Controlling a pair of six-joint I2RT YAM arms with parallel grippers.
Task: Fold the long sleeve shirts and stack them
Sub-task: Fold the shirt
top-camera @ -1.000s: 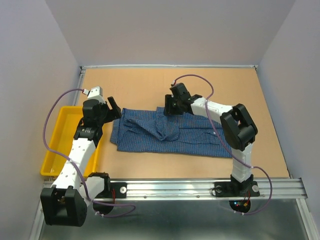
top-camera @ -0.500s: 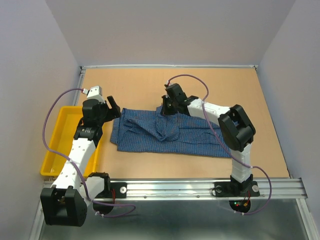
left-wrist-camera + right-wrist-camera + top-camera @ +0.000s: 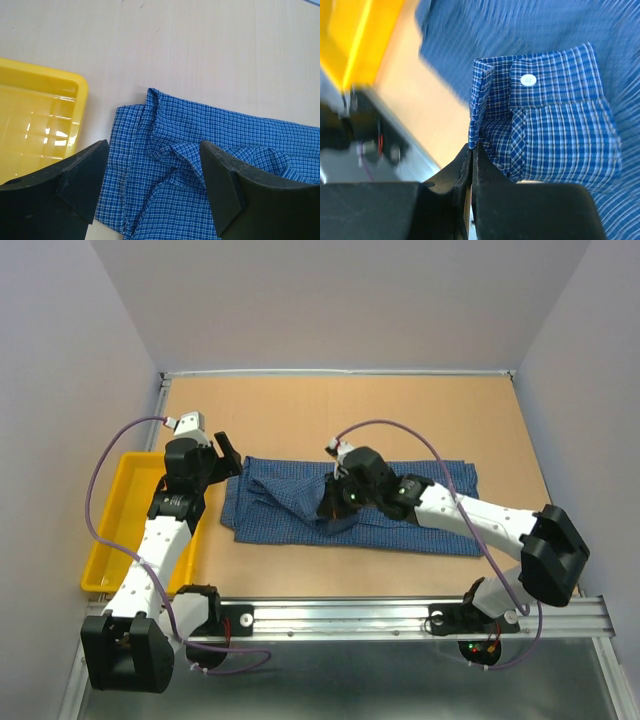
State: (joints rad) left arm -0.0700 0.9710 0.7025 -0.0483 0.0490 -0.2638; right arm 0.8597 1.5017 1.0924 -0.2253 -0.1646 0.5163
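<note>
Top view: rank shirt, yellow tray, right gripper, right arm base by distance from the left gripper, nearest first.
From the left gripper:
1. shirt: left end under it
2. yellow tray: to its left
3. right gripper: on the shirt's middle
4. right arm base: near edge, right

Blue checked shirt (image 3: 275,510), rumpled, laid out lengthwise — buttoned cuff (image 3: 545,110) raised

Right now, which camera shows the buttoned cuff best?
The right wrist view: the cuff fills the frame, sharp, white button showing, its edge pinched between the right fingers. The top view hides it behind the right arm; the left wrist view shows only a different part of the shirt.
</note>
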